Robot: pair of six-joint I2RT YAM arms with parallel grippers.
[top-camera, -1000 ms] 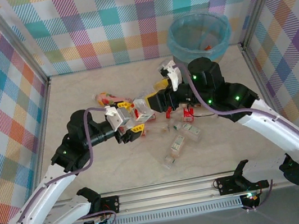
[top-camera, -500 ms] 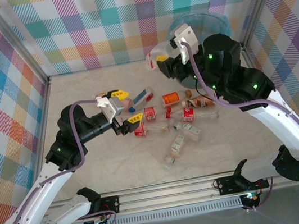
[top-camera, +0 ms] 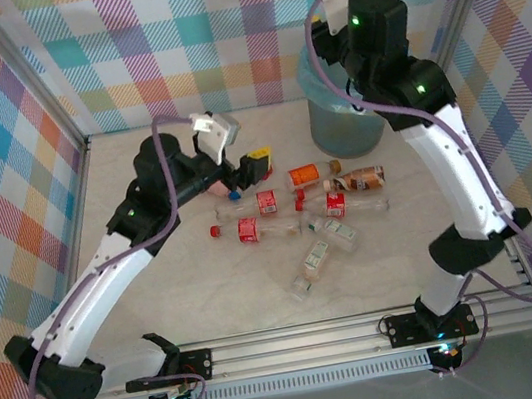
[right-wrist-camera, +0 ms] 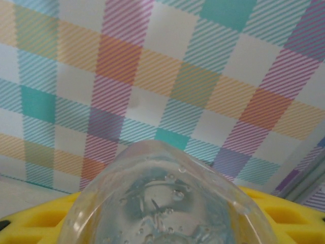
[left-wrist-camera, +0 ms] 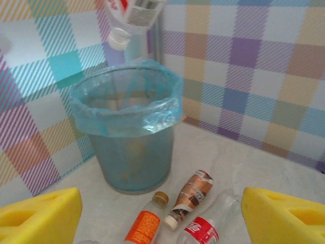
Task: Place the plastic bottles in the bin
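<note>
R jaws clamping a clear bottle (left-wrist-camera: 134, 12), holding it cap-down over the bin (left-wrist-camera: 134, 157) for a straight drop; L jaws apart, empty, facing bottles (left-wrist-camera: 192, 192) lying near bin.

Open way: the mouth of the bin (left-wrist-camera: 127, 152), unobstructed inside. Obstacle above: a clear bottle (left-wrist-camera: 131, 18) is held cap-down over that mouth, apart from the rim. Obstacle at right: the right arm (top-camera: 441, 152) is raised beside and over the bin. Obstacles below: loose bottles (top-camera: 247, 228) are scattered mid-table; an orange bottle (left-wrist-camera: 143, 226) and a brown bottle (left-wrist-camera: 192, 195) are laid nearest the bin's foot, ahead of the wide-spread left gripper (top-camera: 255, 164). Free ground: bare table (top-camera: 157, 277) is found at the left side and along the near rail (top-camera: 299, 341). Limit: checked walls (top-camera: 170, 42) are set close behind the bin
</note>
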